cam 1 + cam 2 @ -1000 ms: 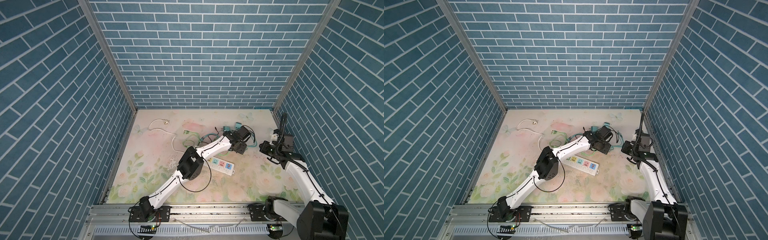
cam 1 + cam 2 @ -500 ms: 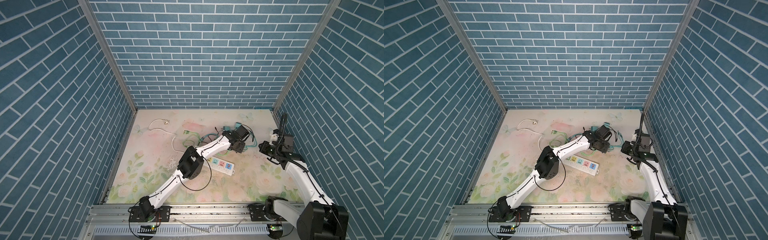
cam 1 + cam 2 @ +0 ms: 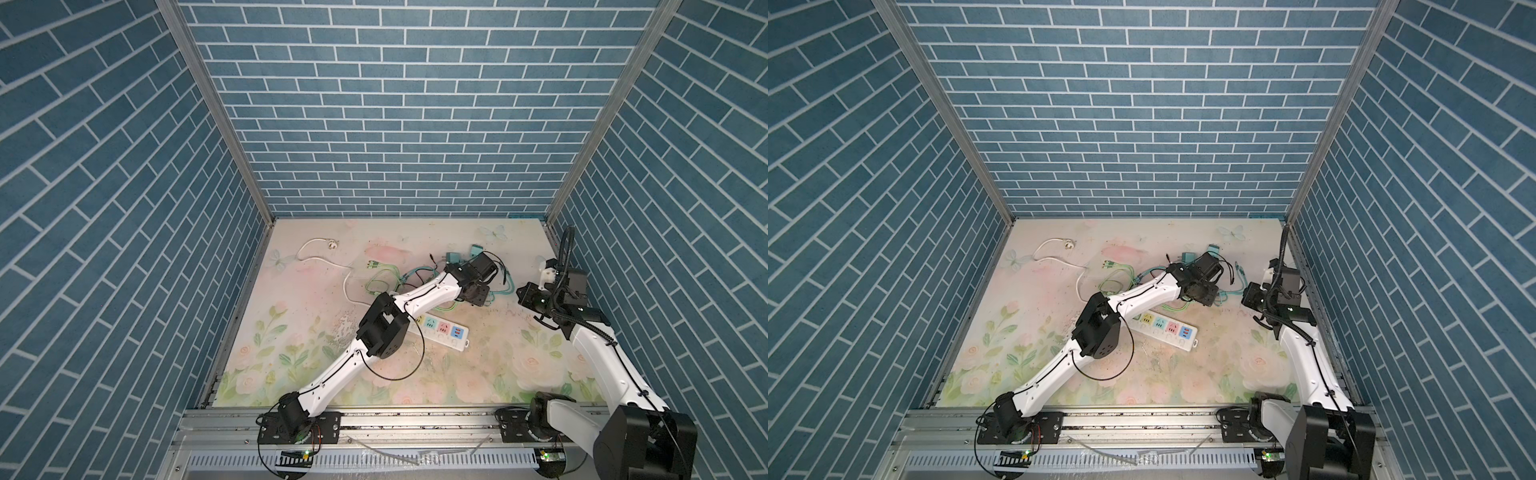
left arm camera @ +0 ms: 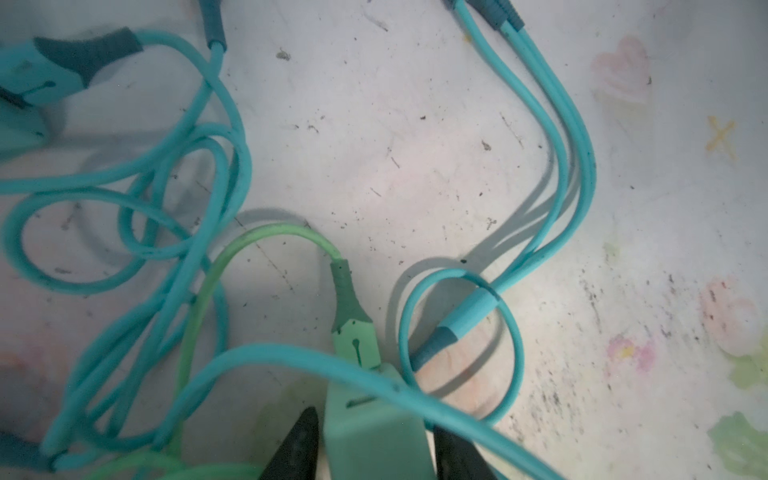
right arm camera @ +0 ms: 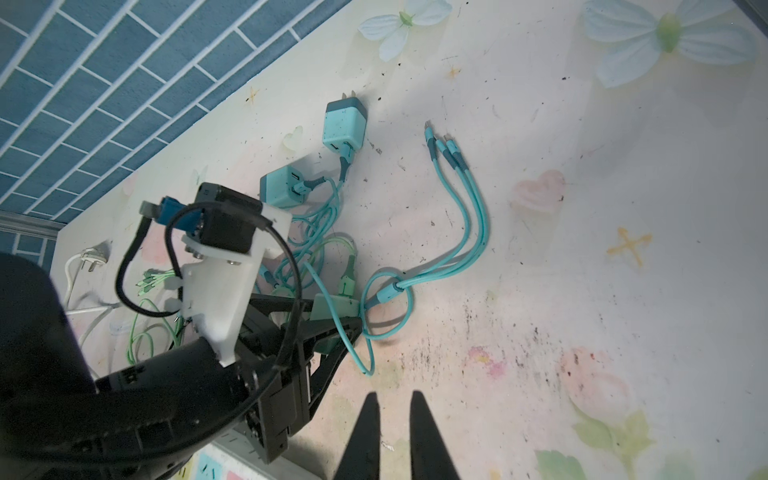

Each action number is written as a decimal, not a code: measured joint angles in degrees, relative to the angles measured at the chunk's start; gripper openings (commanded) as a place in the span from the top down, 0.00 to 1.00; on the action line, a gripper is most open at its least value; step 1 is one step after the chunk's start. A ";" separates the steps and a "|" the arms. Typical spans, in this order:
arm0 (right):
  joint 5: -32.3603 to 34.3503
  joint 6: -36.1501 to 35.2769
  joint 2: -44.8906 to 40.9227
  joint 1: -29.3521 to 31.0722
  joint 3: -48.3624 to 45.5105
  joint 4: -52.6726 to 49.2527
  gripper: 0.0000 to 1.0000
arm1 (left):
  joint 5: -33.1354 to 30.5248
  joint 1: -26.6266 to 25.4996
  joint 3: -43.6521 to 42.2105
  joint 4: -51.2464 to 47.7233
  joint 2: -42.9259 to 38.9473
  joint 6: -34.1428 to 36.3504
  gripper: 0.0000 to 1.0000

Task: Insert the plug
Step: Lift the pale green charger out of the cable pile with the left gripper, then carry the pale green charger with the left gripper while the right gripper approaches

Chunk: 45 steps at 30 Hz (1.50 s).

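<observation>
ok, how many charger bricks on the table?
3. Two teal bricks lie together toward the back wall; a green brick sits between the left tool's jaws. Cables could hide more.

Place: robot test booth, a lab setup
Walls: blue brick-print panels (image 3: 399, 124) on three sides
Floor: flowered mat (image 3: 478, 374)
Front: metal rail (image 3: 415, 419) carrying both arms

No legible text, brand, label or number appears in any view. The power strip (image 3: 440, 331) carries coloured socket panels whose markings are too small to read.
</observation>
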 measured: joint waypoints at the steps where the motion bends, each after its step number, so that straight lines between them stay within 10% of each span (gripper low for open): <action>1: 0.02 -0.02 -0.15 0.00 -0.11 0.07 0.84 | -0.11 0.00 0.00 -0.02 0.00 0.02 0.60; 12: -0.96 0.00 -0.20 -0.02 -0.13 0.22 0.84 | -0.72 0.09 -1.46 -1.81 -1.09 1.31 0.71; 29: -21.03 5.90 -1.51 0.83 -0.11 5.35 0.76 | 4.09 2.03 -5.95 -20.26 -21.29 12.13 0.73; 45: -24.90 12.26 0.02 18.18 -0.24 21.57 0.67 | 18.49 11.06 -49.81 0.55 -54.01 16.33 0.69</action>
